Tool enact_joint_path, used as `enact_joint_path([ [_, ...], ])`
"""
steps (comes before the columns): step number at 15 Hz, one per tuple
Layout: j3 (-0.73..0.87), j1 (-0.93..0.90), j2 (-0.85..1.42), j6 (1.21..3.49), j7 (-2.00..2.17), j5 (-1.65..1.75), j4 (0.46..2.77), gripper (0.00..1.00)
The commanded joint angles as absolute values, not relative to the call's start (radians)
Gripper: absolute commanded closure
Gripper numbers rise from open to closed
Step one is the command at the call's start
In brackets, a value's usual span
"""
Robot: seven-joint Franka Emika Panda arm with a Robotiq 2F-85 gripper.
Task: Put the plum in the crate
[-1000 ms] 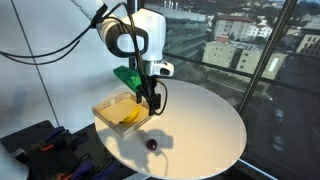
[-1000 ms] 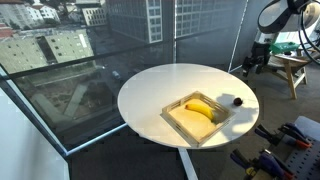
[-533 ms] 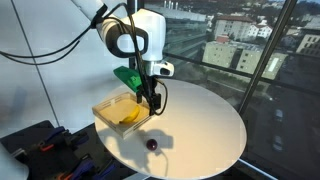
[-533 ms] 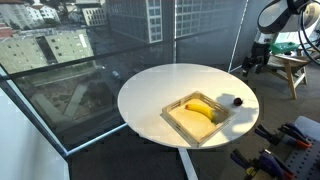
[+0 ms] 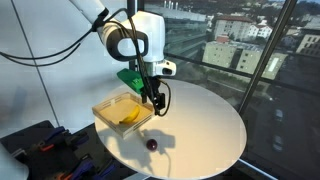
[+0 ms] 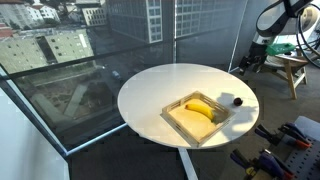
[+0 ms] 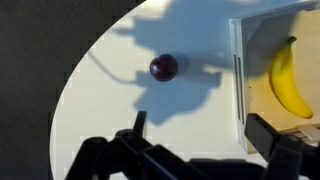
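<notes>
Holding a banana, the crate sits on the round white desk, the plum lying just outside its wall, while the claw hangs released above.

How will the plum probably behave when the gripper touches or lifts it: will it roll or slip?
The plum looks round and lies free on the smooth table, so a sideways touch would probably roll it. Its skin seems a little glossy, so it may slip in the jaws. Being small, it is likely light.
</notes>
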State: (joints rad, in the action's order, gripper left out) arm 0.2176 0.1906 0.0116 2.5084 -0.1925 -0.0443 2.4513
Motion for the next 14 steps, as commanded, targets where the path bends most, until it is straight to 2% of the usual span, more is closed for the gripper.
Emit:
enact_joint_path([
  [1,0.212,0.198,0.041,2.564,-0.202,-0.063,2.451,0.00],
  [14,0.199,0.231,0.163,2.580,-0.245,-0.141,2.416,0.00],
])
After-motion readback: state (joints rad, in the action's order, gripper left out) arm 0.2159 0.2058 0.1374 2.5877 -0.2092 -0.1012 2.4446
